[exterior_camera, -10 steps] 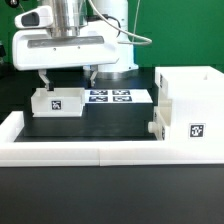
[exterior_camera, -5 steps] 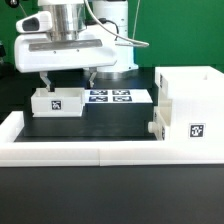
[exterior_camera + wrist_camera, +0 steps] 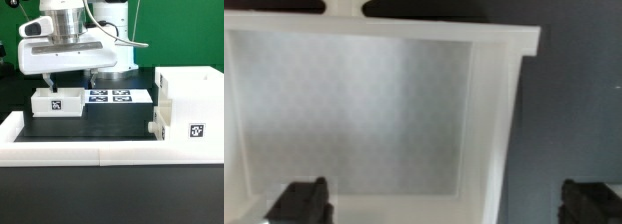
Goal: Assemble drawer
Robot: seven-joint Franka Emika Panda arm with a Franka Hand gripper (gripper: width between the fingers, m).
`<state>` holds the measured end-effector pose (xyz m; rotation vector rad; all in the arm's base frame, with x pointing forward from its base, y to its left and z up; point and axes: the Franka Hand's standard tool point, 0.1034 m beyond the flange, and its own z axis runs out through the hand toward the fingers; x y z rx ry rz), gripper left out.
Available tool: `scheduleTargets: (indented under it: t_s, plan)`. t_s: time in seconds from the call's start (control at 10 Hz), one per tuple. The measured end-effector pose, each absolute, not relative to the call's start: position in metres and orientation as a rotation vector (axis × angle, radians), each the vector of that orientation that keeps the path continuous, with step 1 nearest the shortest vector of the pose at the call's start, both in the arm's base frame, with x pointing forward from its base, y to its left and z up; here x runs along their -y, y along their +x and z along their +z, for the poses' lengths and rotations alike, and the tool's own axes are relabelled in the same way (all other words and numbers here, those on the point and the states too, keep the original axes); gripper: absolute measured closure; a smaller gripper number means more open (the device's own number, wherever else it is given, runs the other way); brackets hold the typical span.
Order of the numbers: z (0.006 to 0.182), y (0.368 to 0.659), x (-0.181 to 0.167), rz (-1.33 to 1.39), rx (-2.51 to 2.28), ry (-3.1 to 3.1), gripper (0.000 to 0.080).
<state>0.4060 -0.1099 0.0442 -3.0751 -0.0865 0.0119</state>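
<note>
A small open-top white tray [image 3: 57, 101] with a tag on its front stands on the black table at the exterior view's left. My gripper [image 3: 67, 79] hangs just above it, open and empty. In the wrist view the tray [image 3: 367, 110] fills most of the picture. My gripper [image 3: 445, 205] straddles the tray's side wall [image 3: 491, 120], with one finger [image 3: 301, 200] over the tray's inside and the other over the table. The tall white cabinet shell [image 3: 190, 95] stands at the exterior view's right, with a tag low on its front. A knobbed white part [image 3: 155, 128] pokes from its side.
The marker board [image 3: 118, 96] lies flat behind the tray, between it and the cabinet. A long low white border wall [image 3: 100, 150] runs along the front and up the exterior view's left side. Dark table shows between them.
The hand's body has shifted slightly and lowered a little. The fingers stay open over the tray. The tray and cabinet have not moved.
</note>
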Motion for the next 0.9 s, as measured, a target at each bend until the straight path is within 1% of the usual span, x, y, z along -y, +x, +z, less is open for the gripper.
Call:
scheduleTargets:
  t_s: [0.2, 0.3, 0.5, 0.7, 0.9]
  plan:
    - [0.044, 0.406, 0.109, 0.011, 0.087, -3.075, 0.0150]
    - [0.040, 0.405, 0.104, -0.006, 0.075, -3.084, 0.0150]
    - [0.024, 0.393, 0.093, -0.027, 0.103, -3.100, 0.0150]
    - [0.012, 0.389, 0.094, -0.051, 0.106, -3.112, 0.0150]
    - [0.006, 0.387, 0.095, -0.060, 0.105, -3.117, 0.0150]
